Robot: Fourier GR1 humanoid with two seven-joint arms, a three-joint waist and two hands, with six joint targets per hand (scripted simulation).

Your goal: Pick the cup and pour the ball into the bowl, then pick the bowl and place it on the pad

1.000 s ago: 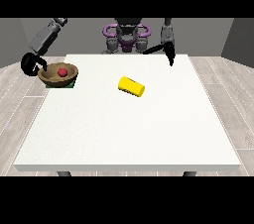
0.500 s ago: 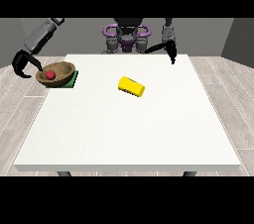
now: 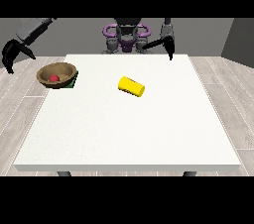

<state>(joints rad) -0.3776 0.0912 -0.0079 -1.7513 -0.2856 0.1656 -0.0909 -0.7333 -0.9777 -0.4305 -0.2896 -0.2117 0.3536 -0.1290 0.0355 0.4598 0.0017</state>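
Note:
A brown bowl (image 3: 57,75) rests on the green pad (image 3: 73,84) at the table's left edge, with the red ball (image 3: 54,78) lying inside it. The yellow cup (image 3: 131,86) lies on its side near the table's middle, apart from both hands. The hand at the view's left (image 3: 12,54) hangs off the table's left side, above and left of the bowl, with its fingers spread and nothing in them. The hand at the view's right (image 3: 169,46) hovers over the table's far edge, fingers pointing down, holding nothing.
The large white table (image 3: 129,134) spreads toward the camera. The robot's torso (image 3: 126,37) stands behind the far edge. Grey floor planks surround the table.
The hand at the view's left let go of the bowl and drew away up and to the left. The bowl stays on the pad. The cup is unmoved, and the other hand has risen slightly.

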